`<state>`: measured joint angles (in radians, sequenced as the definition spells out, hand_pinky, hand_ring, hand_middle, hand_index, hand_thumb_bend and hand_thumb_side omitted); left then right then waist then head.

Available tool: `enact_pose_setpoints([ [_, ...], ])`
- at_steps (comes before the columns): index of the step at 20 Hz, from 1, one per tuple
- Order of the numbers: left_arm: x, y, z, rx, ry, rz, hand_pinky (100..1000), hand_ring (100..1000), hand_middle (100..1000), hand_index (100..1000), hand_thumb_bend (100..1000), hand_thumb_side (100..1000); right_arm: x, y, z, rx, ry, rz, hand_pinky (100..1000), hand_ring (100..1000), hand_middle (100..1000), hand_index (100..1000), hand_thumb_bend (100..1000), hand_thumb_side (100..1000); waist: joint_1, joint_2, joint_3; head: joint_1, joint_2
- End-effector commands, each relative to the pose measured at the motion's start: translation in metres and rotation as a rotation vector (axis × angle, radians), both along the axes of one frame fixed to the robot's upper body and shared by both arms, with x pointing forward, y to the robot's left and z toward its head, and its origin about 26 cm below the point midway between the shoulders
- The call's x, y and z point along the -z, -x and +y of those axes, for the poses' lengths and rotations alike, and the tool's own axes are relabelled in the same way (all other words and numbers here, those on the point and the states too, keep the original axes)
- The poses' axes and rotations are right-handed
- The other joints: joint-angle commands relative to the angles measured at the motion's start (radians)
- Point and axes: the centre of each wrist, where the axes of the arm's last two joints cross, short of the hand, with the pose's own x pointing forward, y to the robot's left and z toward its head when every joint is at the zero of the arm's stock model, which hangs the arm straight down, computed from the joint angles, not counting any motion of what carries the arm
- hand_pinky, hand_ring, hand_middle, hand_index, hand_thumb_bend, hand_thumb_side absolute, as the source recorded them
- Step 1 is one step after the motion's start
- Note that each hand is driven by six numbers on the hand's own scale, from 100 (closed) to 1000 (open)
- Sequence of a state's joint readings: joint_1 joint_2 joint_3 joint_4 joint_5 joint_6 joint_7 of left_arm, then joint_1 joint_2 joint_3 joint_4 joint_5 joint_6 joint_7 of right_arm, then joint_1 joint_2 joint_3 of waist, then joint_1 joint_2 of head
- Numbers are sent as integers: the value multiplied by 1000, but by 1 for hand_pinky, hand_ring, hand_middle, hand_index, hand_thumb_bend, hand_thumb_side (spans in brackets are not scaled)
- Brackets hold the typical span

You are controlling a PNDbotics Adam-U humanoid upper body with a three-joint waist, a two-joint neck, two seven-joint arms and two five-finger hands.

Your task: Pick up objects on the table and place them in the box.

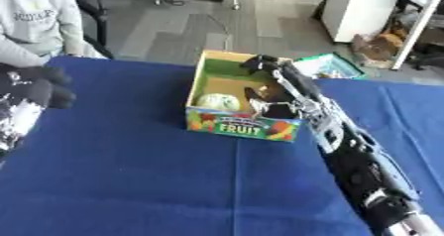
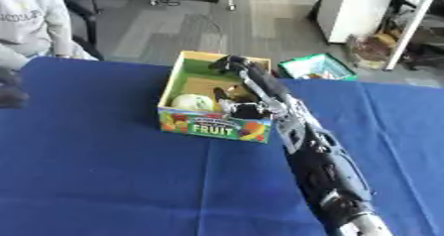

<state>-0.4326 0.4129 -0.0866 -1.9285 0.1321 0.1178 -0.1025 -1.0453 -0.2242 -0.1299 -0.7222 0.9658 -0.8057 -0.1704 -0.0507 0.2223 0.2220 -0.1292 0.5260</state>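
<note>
A cardboard box (image 1: 246, 126) with "FRUIT" printed on its front stands on the blue table (image 1: 130, 170), in the middle toward the far edge. Inside it on the left lies a pale green round thing (image 1: 217, 101). My right arm comes in from the lower right and my right hand (image 1: 279, 79) hangs over the box's right half. Its fingers (image 1: 260, 62) stretch toward the far rim and its thumb hangs down into the box. Something dark lies under the palm, and I cannot make it out. My left hand (image 1: 41, 85) shows black at the left edge above the table.
A green-rimmed container (image 1: 329, 66) stands just past the table's far edge, behind the box. A person in a grey top (image 1: 34, 17) sits at the far left corner. Blue cloth stretches bare in front of the box.
</note>
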Motion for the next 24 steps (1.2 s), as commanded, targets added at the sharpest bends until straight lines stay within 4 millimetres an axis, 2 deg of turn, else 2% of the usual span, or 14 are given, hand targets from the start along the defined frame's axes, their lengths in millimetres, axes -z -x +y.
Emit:
enact_pose_setpoints([
  [1, -9, 3, 1, 4, -10, -32, 727, 679, 690, 773, 187, 557, -21, -3, -8, 70, -53, -49, 781, 763, 793, 857, 100, 204, 7, -22, -2, 2, -12],
  [2, -9, 3, 1, 3, -10, -31, 727, 679, 690, 773, 187, 558, -21, -3, -9, 88, -75, -54, 783, 765, 796, 859, 100, 231, 7, -22, -2, 3, -12],
  [7, -8, 3, 1, 4, -10, -30, 727, 679, 690, 773, 187, 558, -26, -2, -1, 155, -111, -71, 783, 765, 796, 859, 100, 231, 6, -22, -2, 2, -13],
  [8, -8, 2, 1, 2, -10, -28, 727, 678, 690, 773, 186, 561, -28, -2, -4, 173, -122, -77, 779, 777, 804, 869, 100, 134, 6, -23, -6, 3, -13],
  [10, -7, 2, 1, 0, -12, -24, 727, 678, 690, 773, 185, 563, -34, -2, -11, 222, -160, -97, 772, 774, 800, 867, 100, 100, 4, -24, -10, 3, -14],
  [17, -6, 2, 2, -4, -15, -17, 727, 678, 690, 772, 184, 567, -43, -2, -21, 336, -213, -148, 752, 738, 762, 846, 100, 100, 0, -25, -22, 5, -14],
  [24, 0, 2, 7, -29, -15, 0, 727, 678, 688, 771, 186, 574, -55, 2, -26, 294, -268, -170, 751, 722, 758, 844, 100, 100, -3, -32, -56, 18, -5],
])
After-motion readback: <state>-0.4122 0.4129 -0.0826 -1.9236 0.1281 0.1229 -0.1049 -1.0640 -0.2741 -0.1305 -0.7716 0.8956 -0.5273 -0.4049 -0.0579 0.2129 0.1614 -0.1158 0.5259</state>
